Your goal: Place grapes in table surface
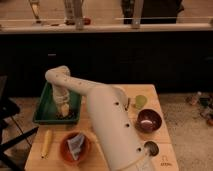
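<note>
We judge ourselves at the pick-up step: the gripper (63, 108) hangs down inside the green tray (44, 107) at the worktop's back-left corner, its hold impossible to tell, the grapes hidden or indistinct beneath it, so next we must lift clear toward bare table surface (52, 132).

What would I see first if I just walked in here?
The big white robot arm jumps out first, sweeping across the wooden table and bending down so its gripper sits over the green tray at the back left. Then the dark red bowl on the right and the orange bowl at the front left.
</note>
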You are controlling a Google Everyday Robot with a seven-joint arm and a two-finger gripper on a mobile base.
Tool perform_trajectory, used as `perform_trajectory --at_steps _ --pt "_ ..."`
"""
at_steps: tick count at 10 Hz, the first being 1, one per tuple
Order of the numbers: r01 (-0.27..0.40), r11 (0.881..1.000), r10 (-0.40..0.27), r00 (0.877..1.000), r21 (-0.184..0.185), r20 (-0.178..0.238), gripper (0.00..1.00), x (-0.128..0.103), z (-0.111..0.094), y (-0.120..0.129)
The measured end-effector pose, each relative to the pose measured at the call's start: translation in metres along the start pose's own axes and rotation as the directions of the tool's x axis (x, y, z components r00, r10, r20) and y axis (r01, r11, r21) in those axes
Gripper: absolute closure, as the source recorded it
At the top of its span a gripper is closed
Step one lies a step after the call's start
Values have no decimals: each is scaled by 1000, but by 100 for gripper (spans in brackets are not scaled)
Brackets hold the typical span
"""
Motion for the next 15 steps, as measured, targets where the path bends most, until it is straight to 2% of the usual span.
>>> perform_trajectory --at_steps 4,9,12,15 --pt "-29 1000 29 1000 -6 -2 100 3 -4 0" --pt "-59 998 58 997 -35 -44 100 6 -12 -11" --pt "-68 997 66 994 -28 -83 100 4 -27 -12" --pt "-74 997 73 991 -1 -115 100 -1 -43 -11"
